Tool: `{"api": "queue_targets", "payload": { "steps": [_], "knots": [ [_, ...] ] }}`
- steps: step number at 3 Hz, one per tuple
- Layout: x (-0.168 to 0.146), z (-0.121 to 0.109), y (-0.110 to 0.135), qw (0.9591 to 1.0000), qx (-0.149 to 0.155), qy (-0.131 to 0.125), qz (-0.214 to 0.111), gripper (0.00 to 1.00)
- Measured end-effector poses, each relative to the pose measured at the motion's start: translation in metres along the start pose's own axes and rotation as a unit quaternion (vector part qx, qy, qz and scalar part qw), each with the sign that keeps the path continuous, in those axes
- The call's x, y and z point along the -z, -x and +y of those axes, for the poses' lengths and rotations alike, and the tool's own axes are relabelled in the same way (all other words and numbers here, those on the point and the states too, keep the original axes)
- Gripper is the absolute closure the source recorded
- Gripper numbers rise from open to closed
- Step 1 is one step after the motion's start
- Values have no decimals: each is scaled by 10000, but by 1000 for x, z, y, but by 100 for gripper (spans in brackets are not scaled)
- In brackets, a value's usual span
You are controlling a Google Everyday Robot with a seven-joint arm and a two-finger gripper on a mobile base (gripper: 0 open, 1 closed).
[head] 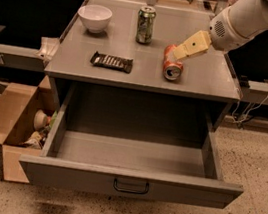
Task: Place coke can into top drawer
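The coke can (171, 65) lies on its side on the cabinet top (128, 80), right of centre, its silver end facing the front. My gripper (191, 45) reaches in from the upper right and sits just above and behind the can, overlapping its far end. The top drawer (129, 182) is pulled wide open below the cabinet top, and its inside is bare; its dark handle (130, 186) is at the centre of the front panel.
A green can (146, 25) stands upright at the back centre of the top. A white bowl (94, 18) sits at the back left. A dark snack bar (111, 62) lies left of the coke can. An open cardboard box (7, 124) stands on the floor at the left.
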State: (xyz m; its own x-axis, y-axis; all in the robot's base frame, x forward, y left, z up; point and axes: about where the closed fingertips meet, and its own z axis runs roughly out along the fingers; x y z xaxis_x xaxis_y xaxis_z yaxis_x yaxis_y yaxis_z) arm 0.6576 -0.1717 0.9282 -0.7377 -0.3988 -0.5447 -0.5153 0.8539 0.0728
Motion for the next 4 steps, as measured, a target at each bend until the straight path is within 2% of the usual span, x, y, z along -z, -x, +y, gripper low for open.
{"api": "queue_targets", "payload": {
  "steps": [1,2,3,4],
  "knots": [
    [-5,0,3,9999,-153,-22,-4,0],
    [-23,-7,8,9979,-631,-136,-59,0],
    [-40,-20,15,9941,-1055,-237,-128,0],
    [-53,-29,24,9911,-1289,-302,-165,0]
  ]
}}
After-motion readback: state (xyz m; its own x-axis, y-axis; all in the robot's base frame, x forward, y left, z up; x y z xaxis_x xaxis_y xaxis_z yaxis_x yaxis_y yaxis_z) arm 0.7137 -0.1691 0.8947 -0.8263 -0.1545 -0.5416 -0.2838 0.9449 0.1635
